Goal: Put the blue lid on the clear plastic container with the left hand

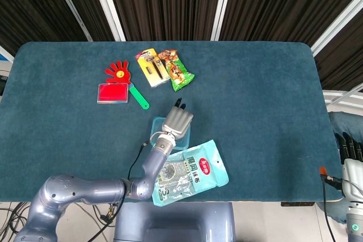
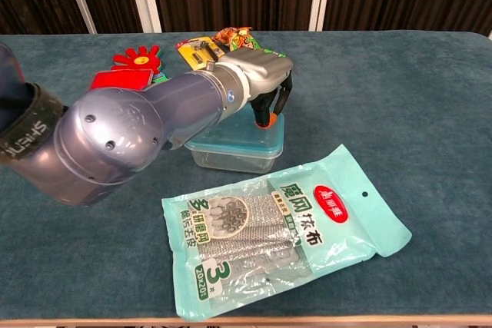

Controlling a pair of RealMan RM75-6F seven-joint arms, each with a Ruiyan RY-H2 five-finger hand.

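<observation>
The flat blue plastic lid (image 2: 244,130) is already lying on top of the clear rectangular plastic container (image 2: 231,155), near the middle of the desk, so the task is looking nearly finished; whether it is snapped down all round cannot be told. The left hand (image 2: 261,82) is hanging over the lid, its fingertips (image 2: 267,118) pointing down and apparently pressing on it, gripping nothing.
</observation>
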